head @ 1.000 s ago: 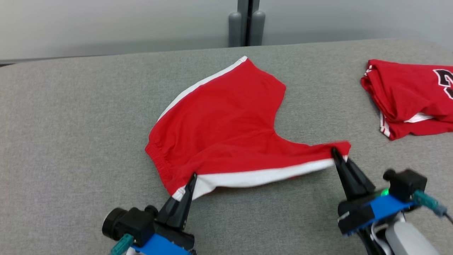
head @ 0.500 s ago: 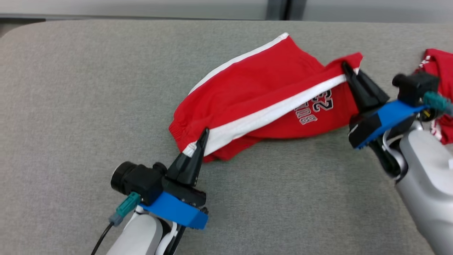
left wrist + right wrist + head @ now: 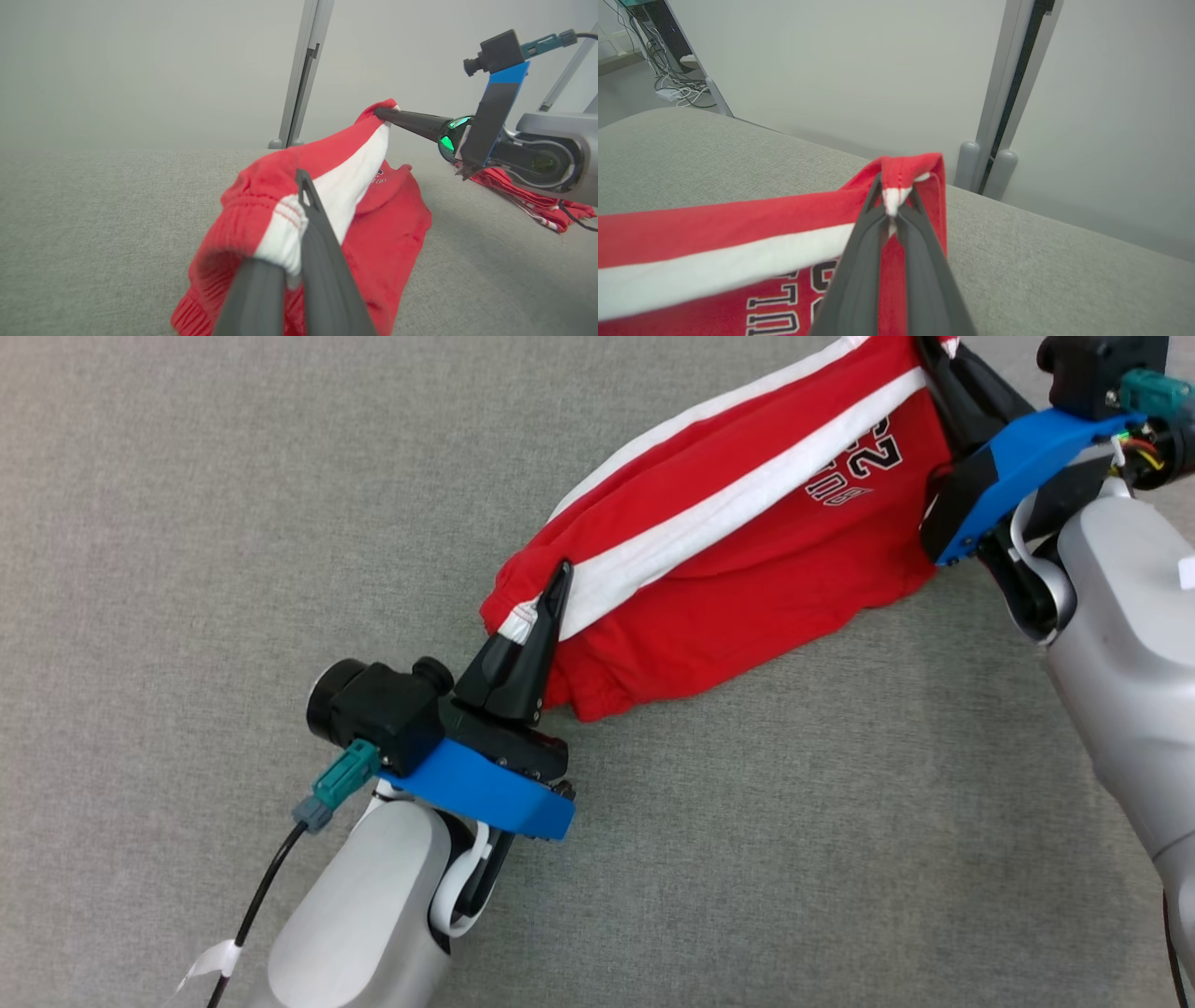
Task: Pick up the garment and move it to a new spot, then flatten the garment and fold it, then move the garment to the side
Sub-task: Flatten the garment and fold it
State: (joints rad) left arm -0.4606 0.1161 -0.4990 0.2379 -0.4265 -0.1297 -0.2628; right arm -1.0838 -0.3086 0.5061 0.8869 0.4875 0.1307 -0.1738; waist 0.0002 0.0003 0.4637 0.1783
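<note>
Left hand [image 3: 559, 586] pinched tight on waistband corner of red shorts [image 3: 747, 579]. Right hand [image 3: 892, 200] clamped on hem corner. Shorts stretched between hands, upper edge lifted, lower part draped on grey bench [image 3: 187, 523].

Grey tabletop [image 3: 187, 523] lies open left and near; stretched red shorts [image 3: 747, 569] bar the middle, a second red garment [image 3: 532, 198] the right, a post [image 3: 999, 93] the far edge.
</note>
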